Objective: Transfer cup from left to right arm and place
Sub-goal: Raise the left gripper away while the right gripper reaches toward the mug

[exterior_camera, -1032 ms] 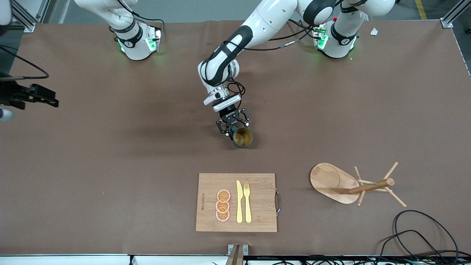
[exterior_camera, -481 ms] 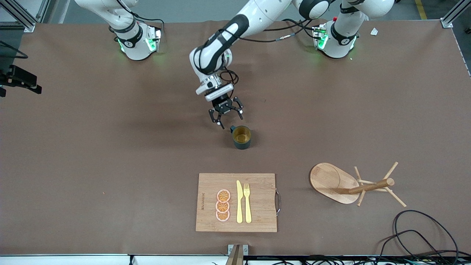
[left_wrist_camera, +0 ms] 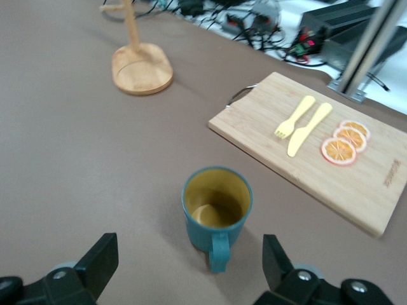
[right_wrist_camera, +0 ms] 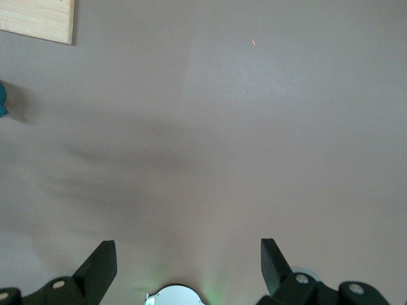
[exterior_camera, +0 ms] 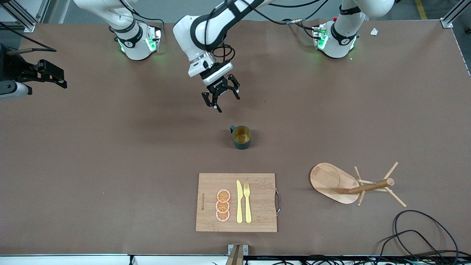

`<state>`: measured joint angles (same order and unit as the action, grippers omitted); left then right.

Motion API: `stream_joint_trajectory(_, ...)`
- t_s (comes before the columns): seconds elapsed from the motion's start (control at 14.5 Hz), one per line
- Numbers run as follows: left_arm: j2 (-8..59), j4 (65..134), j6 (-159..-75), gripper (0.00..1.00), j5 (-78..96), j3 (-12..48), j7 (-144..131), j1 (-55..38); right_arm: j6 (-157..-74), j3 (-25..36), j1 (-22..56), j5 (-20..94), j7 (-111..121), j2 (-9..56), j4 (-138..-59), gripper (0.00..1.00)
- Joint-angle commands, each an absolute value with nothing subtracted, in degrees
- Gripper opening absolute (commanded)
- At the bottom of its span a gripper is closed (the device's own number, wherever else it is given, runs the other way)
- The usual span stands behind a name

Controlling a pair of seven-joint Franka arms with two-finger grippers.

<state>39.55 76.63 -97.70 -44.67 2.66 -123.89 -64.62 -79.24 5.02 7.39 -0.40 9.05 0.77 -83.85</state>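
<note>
The dark teal cup (exterior_camera: 241,137) stands upright on the brown table, free of both grippers, its handle turned toward the robots' bases. It shows close up in the left wrist view (left_wrist_camera: 216,213) with its tan inside. My left gripper (exterior_camera: 222,100) is open and empty, up in the air over bare table between the cup and the bases; in its own view (left_wrist_camera: 189,265) the fingers stand wide on either side of the cup's handle, apart from it. My right gripper (exterior_camera: 55,77) is open and empty at the right arm's end of the table (right_wrist_camera: 187,267).
A wooden cutting board (exterior_camera: 257,206) with three orange slices (exterior_camera: 223,205), a yellow knife and a fork lies nearer to the front camera than the cup. A wooden peg rack (exterior_camera: 349,184) stands toward the left arm's end. Cables (exterior_camera: 423,235) lie at the table's corner.
My left gripper has let go of the cup, opened, and drawn up and back toward the bases. The cup now stands alone. The right gripper has shifted a little at the table's end.
</note>
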Motion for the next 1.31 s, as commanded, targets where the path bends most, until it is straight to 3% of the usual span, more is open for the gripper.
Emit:
stream_joint_trajectory(0.0,31.9,78.0,-97.8,1.0,-36.4,3.0,-117.9,-59.3,-87.9,5.2,7.2,-0.7,9.1,-11.3,-101.0,1.0)
stream_joint_trajectory(0.21,25.0,78.0,-98.0,1.0,-28.2,2.9,-107.6,-51.5,-89.1,5.2,7.2,-0.7,9.1,-12.7,-103.4,1.0)
stream_joint_trajectory(0.55,19.8,76.7,-98.7,1.0,-15.1,3.1,-83.7,-35.5,-91.0,4.7,7.5,-0.7,8.3,-14.5,-106.3,1.0)
stream_joint_trajectory(0.83,16.8,76.7,-98.2,1.0,-8.6,3.1,-66.6,-23.9,-95.4,-4.8,10.3,-0.2,-8.9,-14.2,-106.2,1.0)
stream_joint_trajectory(1.24,12.9,76.8,-93.1,1.0,-8.1,3.1,-44.9,-15.1,-101.4,-6.1,12.7,2.2,-18.3,-10.4,-105.9,1.0)
